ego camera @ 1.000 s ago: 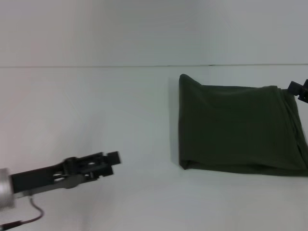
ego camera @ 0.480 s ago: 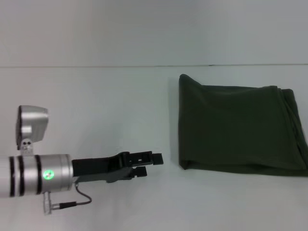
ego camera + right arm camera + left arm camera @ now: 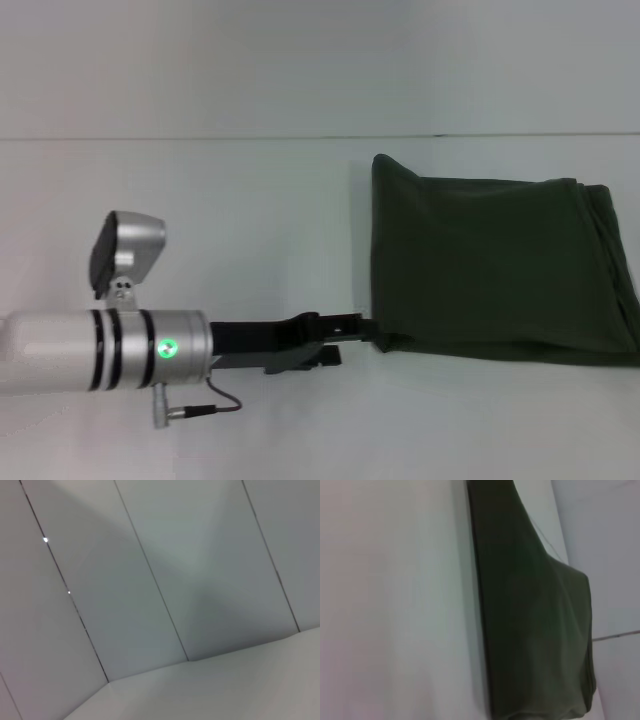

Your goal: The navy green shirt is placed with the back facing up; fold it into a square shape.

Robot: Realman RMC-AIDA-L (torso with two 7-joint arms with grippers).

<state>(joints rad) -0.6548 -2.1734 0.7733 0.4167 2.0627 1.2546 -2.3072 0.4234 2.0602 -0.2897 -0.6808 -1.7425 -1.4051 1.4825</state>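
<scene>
The navy green shirt lies folded into a rough rectangle on the right of the white table, plain side up, with its far-left corner peaked. My left gripper reaches in low from the left and its tips are at the shirt's near-left corner. Its fingers look open, one at the cloth's edge and one just short of it. The left wrist view shows the shirt close up along its folded edge. My right gripper is out of view, and its wrist camera sees only wall panels.
The white table stretches bare to the left of the shirt and back to a pale wall. The shirt's right edge runs out of the head view. A thin cable hangs under my left wrist.
My left arm has swept right across the table, from well left of the shirt to its near-left corner. The right gripper, at the shirt's far-right corner a second ago, has left the view.
</scene>
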